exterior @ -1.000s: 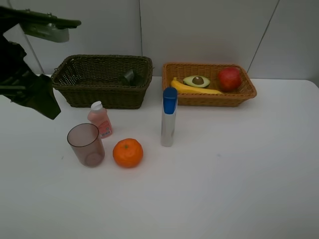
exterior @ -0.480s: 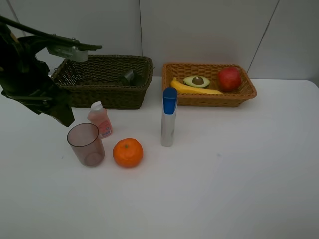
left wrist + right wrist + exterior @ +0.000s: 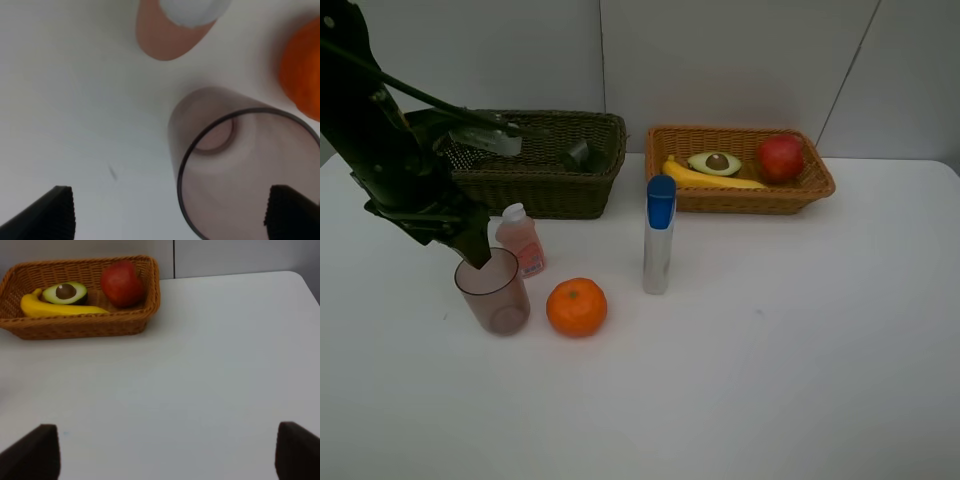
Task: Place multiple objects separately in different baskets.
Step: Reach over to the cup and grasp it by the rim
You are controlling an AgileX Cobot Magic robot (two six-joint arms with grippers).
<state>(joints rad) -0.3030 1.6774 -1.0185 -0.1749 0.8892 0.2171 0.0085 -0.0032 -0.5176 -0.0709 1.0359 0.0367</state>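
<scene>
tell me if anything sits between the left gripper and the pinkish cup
Nothing visible does. The open left gripper hangs right over the rim of the cup. The pink bottle stands just behind the cup and the orange beside it, neither in the gap.

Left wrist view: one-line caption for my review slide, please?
Open left gripper above the upright translucent cup, one fingertip over its mouth, the other over bare table; pink bottle and orange nearby.

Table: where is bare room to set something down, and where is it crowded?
Bare: the table right of the silver tube and in front of the tan basket, and the whole front strip. Crowded: the left, where cup, pink bottle and orange stand close under the open left gripper.
</scene>
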